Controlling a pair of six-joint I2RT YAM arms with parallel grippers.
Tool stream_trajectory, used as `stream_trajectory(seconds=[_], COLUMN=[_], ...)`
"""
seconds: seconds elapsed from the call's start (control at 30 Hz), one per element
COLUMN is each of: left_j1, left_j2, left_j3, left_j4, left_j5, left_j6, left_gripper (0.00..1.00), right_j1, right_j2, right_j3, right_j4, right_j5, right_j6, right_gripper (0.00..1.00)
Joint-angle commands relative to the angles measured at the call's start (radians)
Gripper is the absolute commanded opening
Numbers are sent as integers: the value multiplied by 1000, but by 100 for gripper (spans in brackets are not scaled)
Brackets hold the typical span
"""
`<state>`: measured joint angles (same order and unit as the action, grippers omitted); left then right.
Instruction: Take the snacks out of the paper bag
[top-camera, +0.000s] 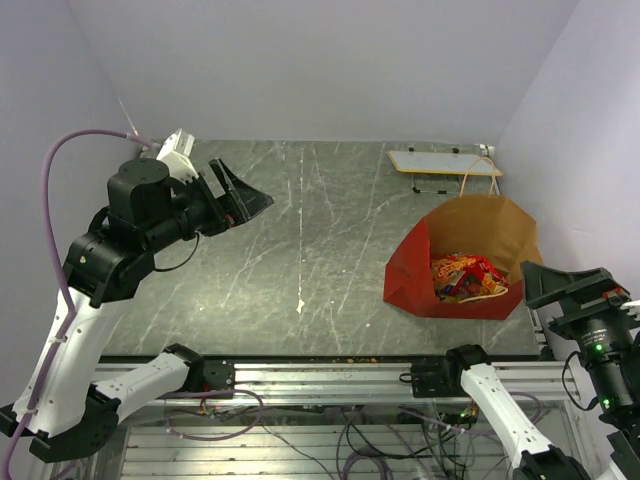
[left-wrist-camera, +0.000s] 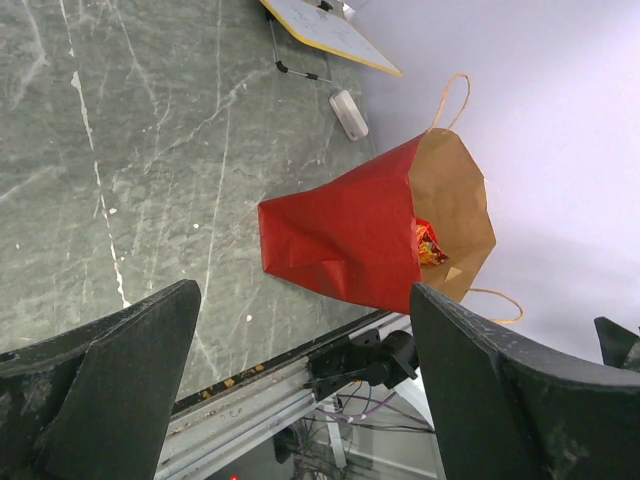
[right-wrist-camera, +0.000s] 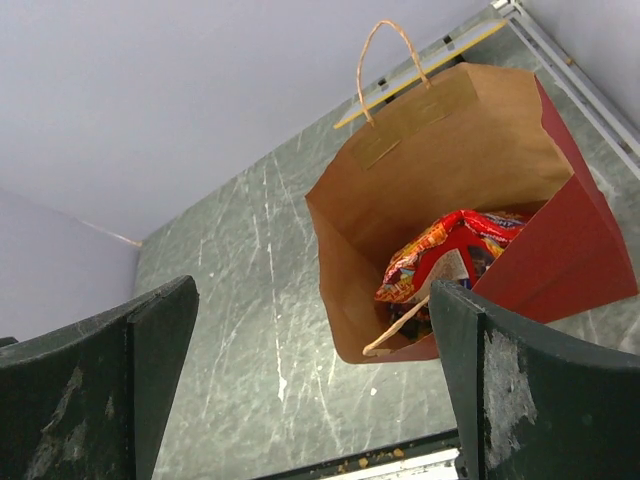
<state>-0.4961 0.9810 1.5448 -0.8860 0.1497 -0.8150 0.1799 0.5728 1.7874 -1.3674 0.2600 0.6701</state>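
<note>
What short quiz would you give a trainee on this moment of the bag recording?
1. True or false: the snacks are already out of the paper bag.
2. Of the left hand and the right hand, which is nearer the paper bag? A) left B) right C) both equally near
3. Fill in: both hands' jaws stand ____, holding nothing.

Key: 1 false, the snacks lie inside the paper bag. 2 B, the right hand is just beside it and the left hand is across the table. 3 open.
</note>
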Motion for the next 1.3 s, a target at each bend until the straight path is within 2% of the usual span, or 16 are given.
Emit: stream_trajectory(seconds=[0.0,0.2,0.43,0.63,0.93,1.17,1.27], left_j1=[-5,-5,-5,-5,-6,-5,-5], left_j2=[4,-15,-18,-21,65,23,31], left_j3=[31,11,8,-5,67,7,-16], left_j4=[-37,-48,-72,-79,-122,-63,-39], left_j5=[-31,-43,-66,-69,-72,-107,-98], left_j6=[13,18,30,27,78,69,67], left_gripper=[97,97,97,97,97,97,97], right_j1=[0,1,0,1,1,0,-1], right_j2=[-9,-5,63,160,318,436,497], right_j3=[-10,-108,-201,-271,-436,-522,-514], right_j4=[0,42,161,216,444,710,729], right_j5=[25,28,-13,61,95,96,175], right_j6=[-12,0,-66,-24,77,6,18], right_gripper=[100,100,100,100,100,100,98])
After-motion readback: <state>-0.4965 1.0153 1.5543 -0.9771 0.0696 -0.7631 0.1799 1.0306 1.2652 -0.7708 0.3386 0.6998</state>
